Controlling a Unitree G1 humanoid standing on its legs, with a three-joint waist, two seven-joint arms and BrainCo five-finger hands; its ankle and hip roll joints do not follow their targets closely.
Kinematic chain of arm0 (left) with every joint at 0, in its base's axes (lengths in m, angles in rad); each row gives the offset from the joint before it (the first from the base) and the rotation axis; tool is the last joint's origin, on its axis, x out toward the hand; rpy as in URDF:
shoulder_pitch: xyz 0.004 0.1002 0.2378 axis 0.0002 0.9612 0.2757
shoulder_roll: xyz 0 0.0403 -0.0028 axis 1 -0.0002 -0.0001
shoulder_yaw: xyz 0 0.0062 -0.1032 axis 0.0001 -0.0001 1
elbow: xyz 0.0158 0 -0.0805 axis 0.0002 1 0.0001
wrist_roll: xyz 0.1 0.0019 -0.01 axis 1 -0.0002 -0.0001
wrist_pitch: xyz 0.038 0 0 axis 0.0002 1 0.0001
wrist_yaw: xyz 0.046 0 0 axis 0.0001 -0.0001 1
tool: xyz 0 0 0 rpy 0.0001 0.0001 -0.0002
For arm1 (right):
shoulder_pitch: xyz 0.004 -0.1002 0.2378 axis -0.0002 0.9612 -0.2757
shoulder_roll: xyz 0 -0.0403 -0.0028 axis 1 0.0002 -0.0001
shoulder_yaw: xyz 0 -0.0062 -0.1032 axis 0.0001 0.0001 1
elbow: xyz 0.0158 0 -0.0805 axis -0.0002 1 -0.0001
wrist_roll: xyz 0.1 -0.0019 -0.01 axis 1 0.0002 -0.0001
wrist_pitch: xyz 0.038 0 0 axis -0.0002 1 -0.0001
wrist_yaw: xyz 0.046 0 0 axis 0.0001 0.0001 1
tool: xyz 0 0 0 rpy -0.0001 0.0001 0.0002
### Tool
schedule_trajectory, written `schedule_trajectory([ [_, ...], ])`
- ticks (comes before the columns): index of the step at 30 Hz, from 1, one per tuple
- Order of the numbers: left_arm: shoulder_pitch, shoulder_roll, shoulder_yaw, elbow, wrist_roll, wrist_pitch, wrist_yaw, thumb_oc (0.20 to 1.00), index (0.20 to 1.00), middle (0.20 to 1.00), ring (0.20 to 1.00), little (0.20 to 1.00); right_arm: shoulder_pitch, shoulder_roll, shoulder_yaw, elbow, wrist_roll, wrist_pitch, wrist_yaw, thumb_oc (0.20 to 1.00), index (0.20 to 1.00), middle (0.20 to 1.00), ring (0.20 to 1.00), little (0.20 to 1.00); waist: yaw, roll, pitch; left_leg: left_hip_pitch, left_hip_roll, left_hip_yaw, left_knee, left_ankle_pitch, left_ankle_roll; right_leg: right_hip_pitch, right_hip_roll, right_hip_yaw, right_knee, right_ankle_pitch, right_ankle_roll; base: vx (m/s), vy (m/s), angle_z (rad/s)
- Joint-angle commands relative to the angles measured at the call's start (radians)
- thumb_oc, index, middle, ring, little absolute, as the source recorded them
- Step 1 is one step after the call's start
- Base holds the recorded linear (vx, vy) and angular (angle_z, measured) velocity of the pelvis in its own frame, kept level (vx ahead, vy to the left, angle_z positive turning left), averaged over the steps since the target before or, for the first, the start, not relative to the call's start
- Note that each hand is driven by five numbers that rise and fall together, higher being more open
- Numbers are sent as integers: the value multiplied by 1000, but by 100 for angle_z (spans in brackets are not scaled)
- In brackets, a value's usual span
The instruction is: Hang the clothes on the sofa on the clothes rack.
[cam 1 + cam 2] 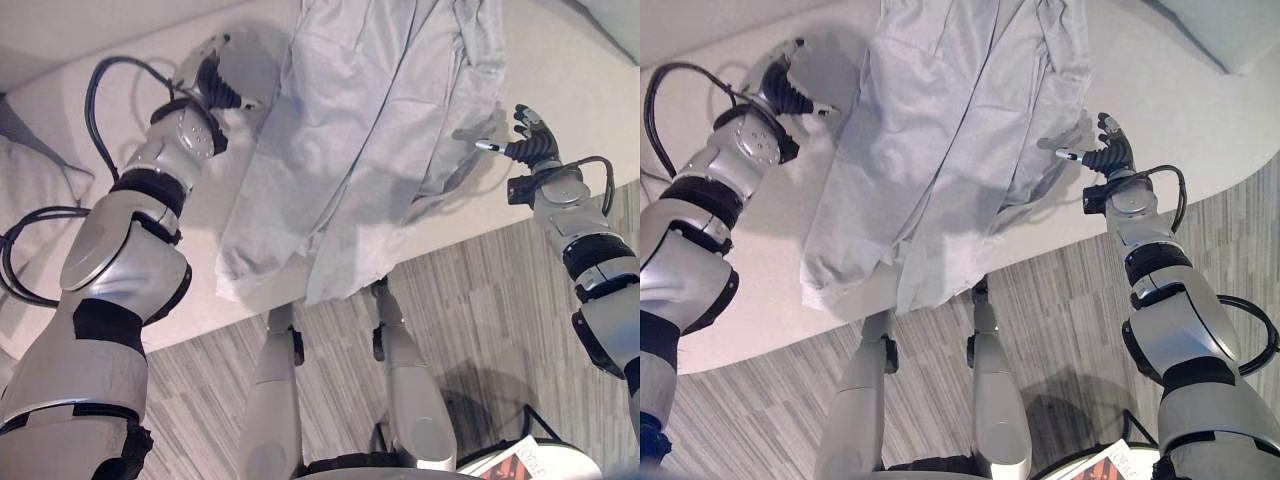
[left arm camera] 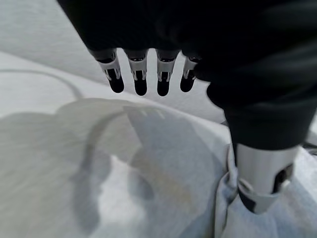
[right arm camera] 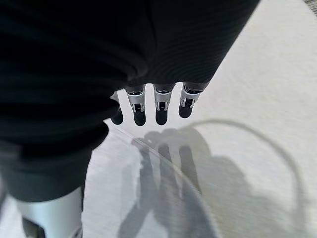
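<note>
Both hands, left hand (image 1: 215,70) and right hand (image 1: 525,135), hover with fingers extended, flanking the grey shirt (image 1: 370,130) on the sofa (image 1: 560,60); a one-sided grasp risks bunching.

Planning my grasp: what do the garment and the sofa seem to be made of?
The garment looks like thin woven cloth, pale grey and matte: it lies in soft folds and creases, its hem drooping over the seat edge. The sofa seems upholstered in off-white fabric with a fine, dull weave; the exact fibre isn't clear.

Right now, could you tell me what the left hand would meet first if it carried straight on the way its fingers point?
Probably the sofa: the left hand hovers open beside the shirt, its fingers aimed at bare cushion.
</note>
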Motion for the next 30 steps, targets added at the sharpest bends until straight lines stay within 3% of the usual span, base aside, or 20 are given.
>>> schedule_trajectory([
  [1, -63, 9, 1, 55, 18, -19, 55, 1000, 1000, 1000, 1000, 1000, 52, -31, -6, 12, 16, -40, -29, 1000, 1000, 1000, 1000, 1000, -8, -1, -7, 12, -10, -32, 72, -84, -26, -43, 1, 52, -56, 120, 48, 17, 5, 6],
  [12, -74, -95, -2, 22, 37, -16, 87, 1000, 1000, 1000, 1000, 1000, 170, -4, -38, 45, -8, -39, -23, 1000, 1000, 1000, 1000, 1000, -20, 0, -2, -34, -29, -48, 124, -113, -16, -61, -12, 46, -56, 120, 48, 13, 0, 3],
  [30, -111, -69, -41, 20, 24, -9, 93, 1000, 1000, 1000, 1000, 1000, 35, -60, -20, -35, 65, -68, -57, 1000, 1000, 1000, 1000, 1000, -38, -10, -6, -74, -31, -56, 147, -132, -12, -96, -14, 51, -56, 124, 49, 0, 0, 0],
])
